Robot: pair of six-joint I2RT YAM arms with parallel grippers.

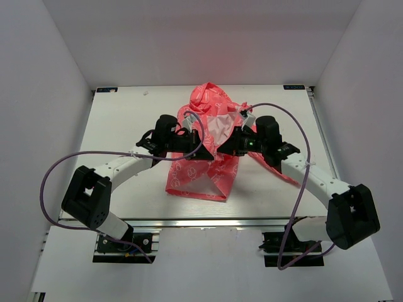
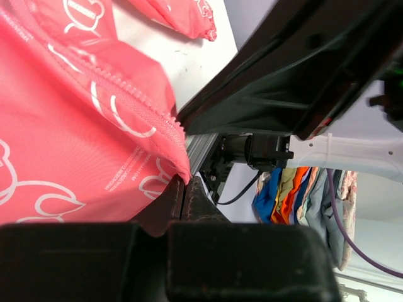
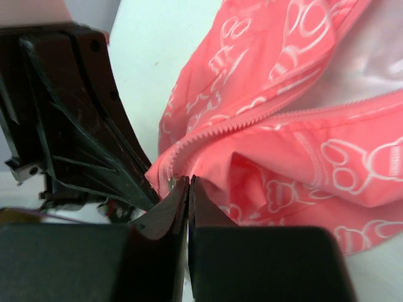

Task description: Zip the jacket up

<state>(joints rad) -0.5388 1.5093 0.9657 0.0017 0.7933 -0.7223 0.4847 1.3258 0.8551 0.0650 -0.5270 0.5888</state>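
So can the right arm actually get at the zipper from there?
Looks like yes: its end effector is shut right at one end of the zipper, seemingly pinching the jacket there, with nothing in between.

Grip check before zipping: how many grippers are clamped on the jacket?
2: left gripper pinches the jacket at one zipper edge; right gripper pinches it at the zipper's slider.
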